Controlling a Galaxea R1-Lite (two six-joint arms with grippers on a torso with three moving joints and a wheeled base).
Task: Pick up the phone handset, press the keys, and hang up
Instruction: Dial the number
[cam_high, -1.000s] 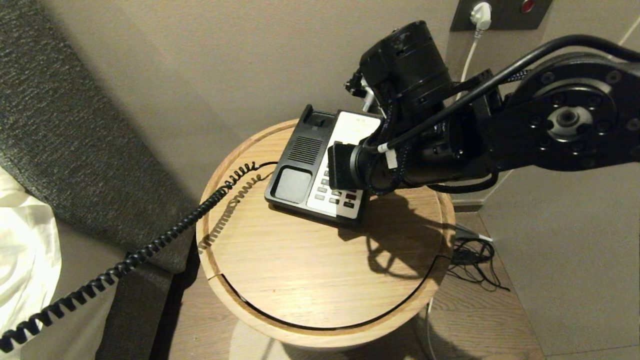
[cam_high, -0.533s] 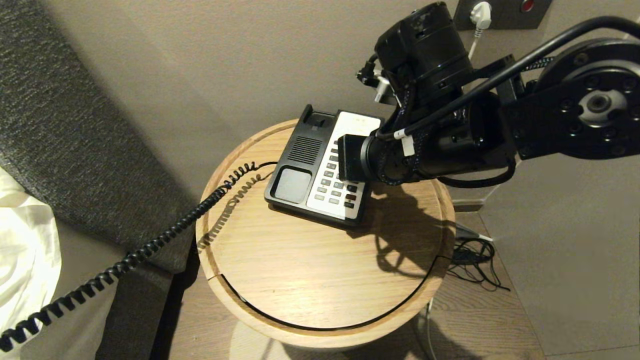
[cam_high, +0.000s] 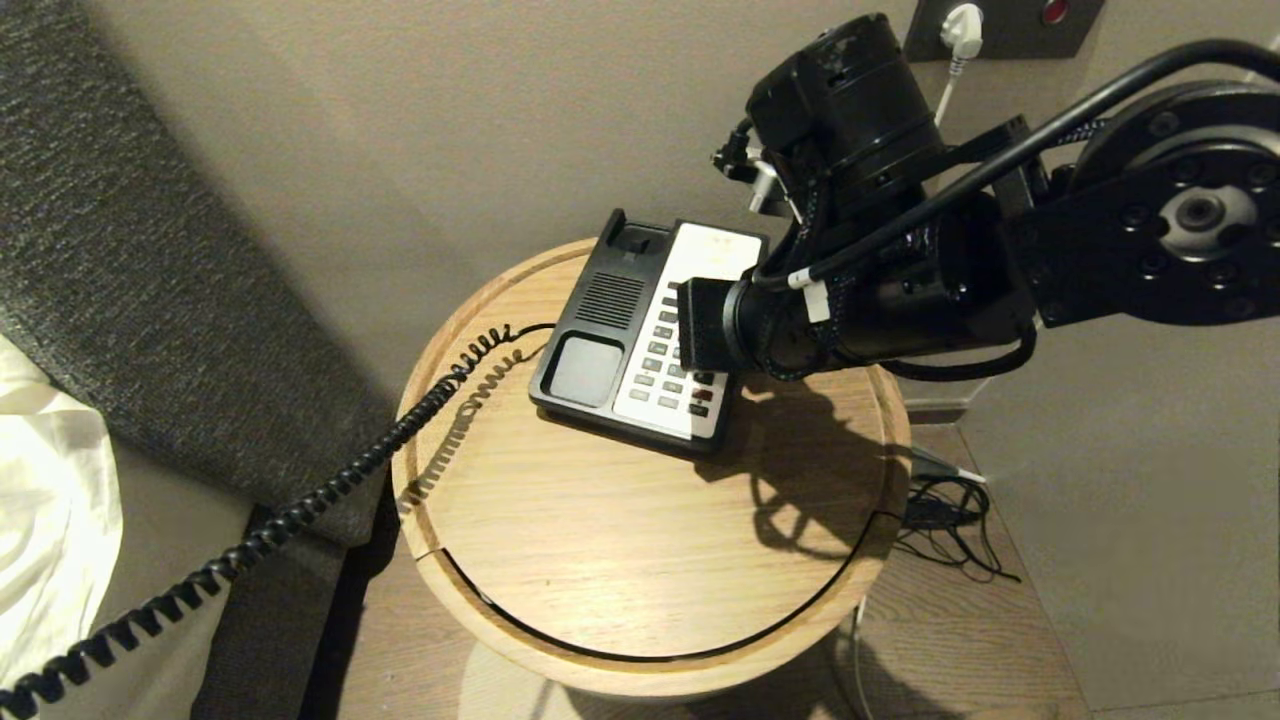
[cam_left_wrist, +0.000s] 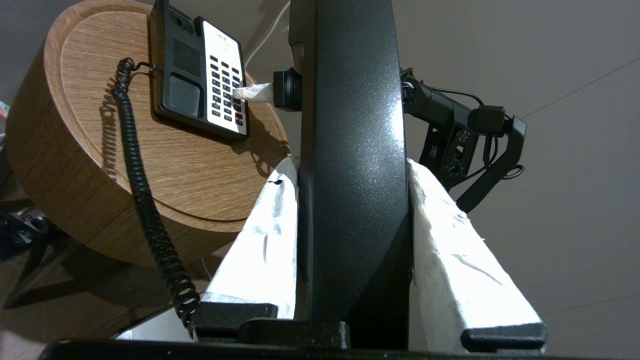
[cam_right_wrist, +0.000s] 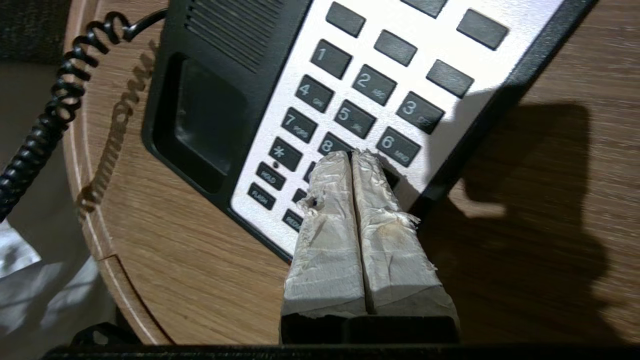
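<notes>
Between the left gripper's (cam_left_wrist: 350, 165) two white-wrapped fingers (cam_left_wrist: 265, 240) the phone handset (cam_left_wrist: 350, 150) is clamped: a long, glossy black plastic bar with a fine speckled sheen, standing up the middle of the left wrist view and filling the gap between the pads. It is held off to the side of the round wooden table (cam_high: 640, 560), clear of the phone base (cam_high: 640, 340). A black coiled cord (cam_high: 300, 500) runs from the base's side, over the table's rim and away past the bottom left corner of the head view.

Over the keypad, the right gripper (cam_right_wrist: 352, 156) has its two taped fingers pressed flat together, closed on nothing. Their frayed tips sit at the lower rows of dark keys (cam_right_wrist: 345, 115), just below the 8 and beside the 6; whether they touch a key cannot be told. The base's cradle (cam_right_wrist: 200, 120) is bare, with the speaker grille above it and a white faceplate to its side.
</notes>
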